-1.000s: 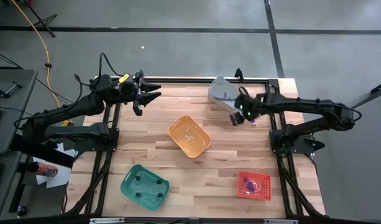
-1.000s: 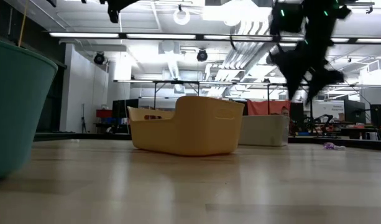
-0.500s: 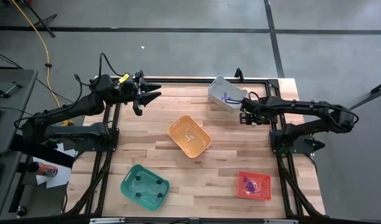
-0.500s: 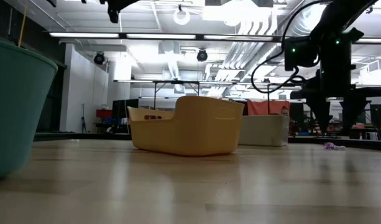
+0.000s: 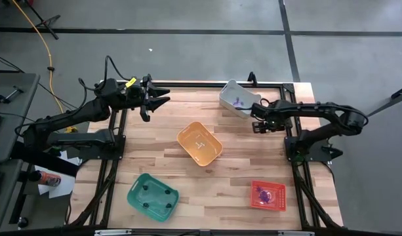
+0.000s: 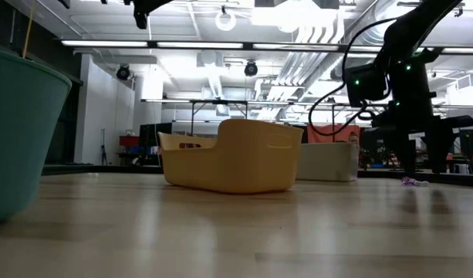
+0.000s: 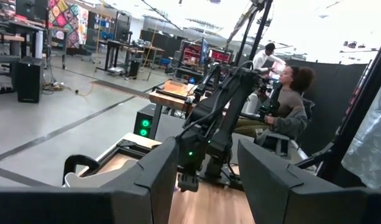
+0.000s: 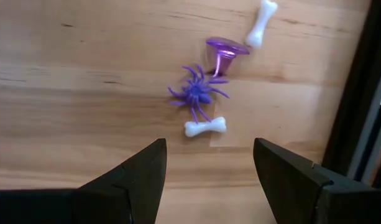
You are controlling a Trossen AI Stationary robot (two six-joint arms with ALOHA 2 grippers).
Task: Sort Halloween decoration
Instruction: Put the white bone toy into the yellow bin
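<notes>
In the right wrist view a purple spider (image 8: 198,92), a purple goblet (image 8: 224,53) and two whitish bones (image 8: 205,127) (image 8: 263,23) lie on the wood near the table's right edge. My right gripper (image 8: 209,171) is open, pointing down just above them, touching none. The low view shows it (image 6: 417,158) over a purple trinket (image 6: 410,181). In the high view it (image 5: 258,122) stands beside the grey bin (image 5: 228,98), which holds a purple piece (image 5: 238,101). My left gripper (image 5: 158,101) waits open, raised over the far left corner.
The orange bin (image 5: 199,143) sits mid-table, the green bin (image 5: 152,195) near the near-left corner and the red bin (image 5: 267,195), with purple pieces in it, near the near-right corner. The dark table frame (image 8: 364,93) runs close beside the trinkets. People sit in the room beyond.
My right gripper has swung from its tilted pose high by the grey bin to point straight down, and has come down toward the trinkets near the table's right edge. The trinkets and bins have stayed where they were.
</notes>
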